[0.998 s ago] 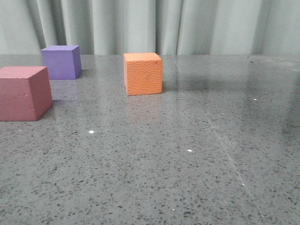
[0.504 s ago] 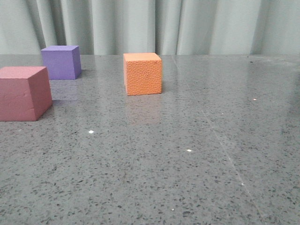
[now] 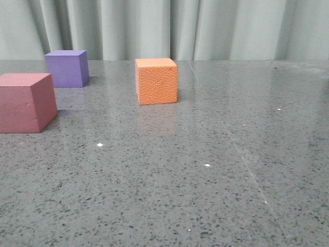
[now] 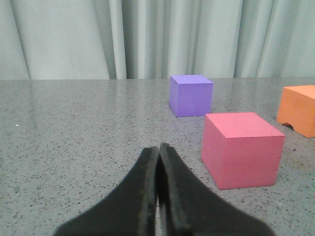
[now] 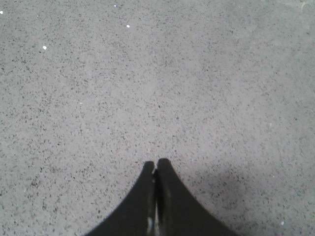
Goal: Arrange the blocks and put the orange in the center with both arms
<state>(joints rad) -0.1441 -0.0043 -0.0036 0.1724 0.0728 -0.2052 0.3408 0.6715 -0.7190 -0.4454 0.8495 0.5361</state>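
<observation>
In the front view the pink-red cube [image 3: 25, 102] sits at the near left, the purple cube [image 3: 67, 68] behind it at the far left, and the orange cube [image 3: 157, 81] stands near the middle. No gripper shows in that view. In the left wrist view my left gripper [image 4: 159, 146] is shut and empty, to the left of the pink-red cube [image 4: 241, 147], with the purple cube [image 4: 191, 94] and the notched orange cube [image 4: 298, 109] beyond. My right gripper [image 5: 155, 162] is shut and empty over bare table.
The grey speckled tabletop [image 3: 205, 170] runs back to a pale green curtain [image 3: 180, 28]. Small white specks lie on the table [image 3: 99, 145]. The right wrist view shows only tabletop [image 5: 172, 73].
The dark shadow on the table's far right has faded but not quite left the front view. The three cubes have not moved.
</observation>
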